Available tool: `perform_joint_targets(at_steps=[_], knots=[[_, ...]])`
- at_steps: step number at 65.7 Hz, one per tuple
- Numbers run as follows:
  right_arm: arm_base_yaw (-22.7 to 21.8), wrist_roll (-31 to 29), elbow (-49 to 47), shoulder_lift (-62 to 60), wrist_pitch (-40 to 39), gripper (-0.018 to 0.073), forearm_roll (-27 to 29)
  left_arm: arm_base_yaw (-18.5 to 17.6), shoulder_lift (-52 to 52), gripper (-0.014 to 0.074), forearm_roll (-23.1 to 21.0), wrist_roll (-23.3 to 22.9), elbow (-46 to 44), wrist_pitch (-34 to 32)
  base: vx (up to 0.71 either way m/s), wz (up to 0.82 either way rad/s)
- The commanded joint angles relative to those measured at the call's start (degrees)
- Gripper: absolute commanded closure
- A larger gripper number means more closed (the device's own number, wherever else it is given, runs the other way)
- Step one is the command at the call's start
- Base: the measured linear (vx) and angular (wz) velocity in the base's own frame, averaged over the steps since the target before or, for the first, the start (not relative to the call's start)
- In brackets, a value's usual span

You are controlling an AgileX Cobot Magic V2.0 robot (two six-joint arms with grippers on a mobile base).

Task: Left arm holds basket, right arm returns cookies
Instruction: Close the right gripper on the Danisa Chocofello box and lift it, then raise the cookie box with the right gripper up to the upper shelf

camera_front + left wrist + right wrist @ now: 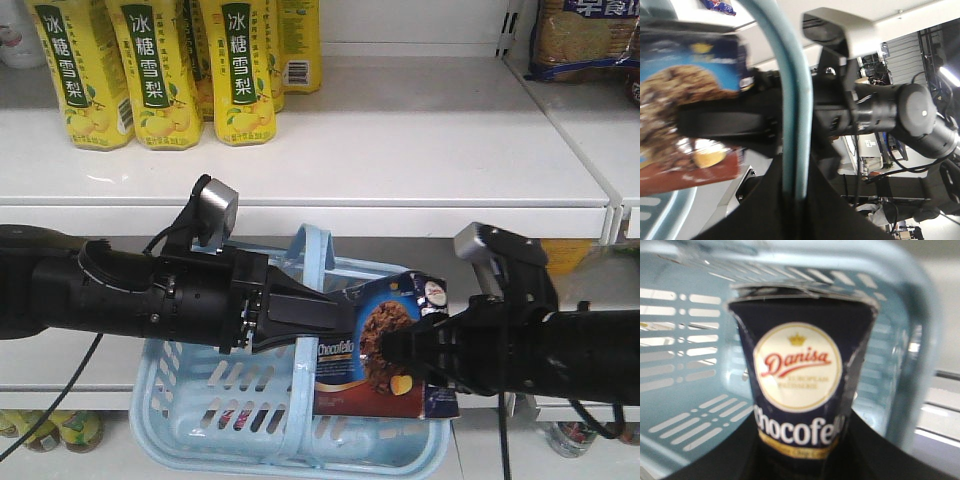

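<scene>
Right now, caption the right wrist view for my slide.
Danisa cookie box fills the frame, held by the right pincer before the slotted light blue basket.

Your left gripper (333,316) holds light blue basket (200,400) by handle; right gripper (396,350) clamps tilted navy cookies box (345,378) at its rim.

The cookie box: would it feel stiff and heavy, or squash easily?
Probably stiff yet crushable: the cookie box looks like thin cardboard, its top edge creased. Likely light: the right gripper alone grips it. Being flat and thin, it may tip when stood up.
</scene>
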Motion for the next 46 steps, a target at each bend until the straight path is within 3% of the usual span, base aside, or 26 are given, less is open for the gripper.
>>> perform_joint_targets(at_steps=[1, 11, 23, 33, 46], knots=[[-4.59, 0.96, -1.56, -5.31, 1.46, 0.0395, -1.14, 0.13, -2.46, 0.0603, -7.92, 0.86, -1.98, 1.93, 0.0, 0.0], [-12.3, 1.4, -1.89, -12.35, 9.72, 0.0395, -5.72, 0.13, -2.46, 0.0603, -7.92, 0.86, -1.98, 1.93, 0.0, 0.0], [-17.63, 1.4, -2.38, -22.64, 18.08, 0.0395, -10.12, 0.13, -2.46, 0.0603, -7.92, 0.86, -1.98, 1.93, 0.0, 0.0], [-19.05, 3.24, -8.18, -28.91, 22.81, 0.0393, -13.6, 0.13, -2.46, 0.0603, -7.92, 0.86, -1.98, 1.93, 0.0, 0.0], [-19.05, 6.1, -19.29, -29.52, 20.61, 0.0391, -14.45, 0.13, -2.46, 0.0603, -7.92, 0.86, -1.98, 1.93, 0.0, 0.0]])
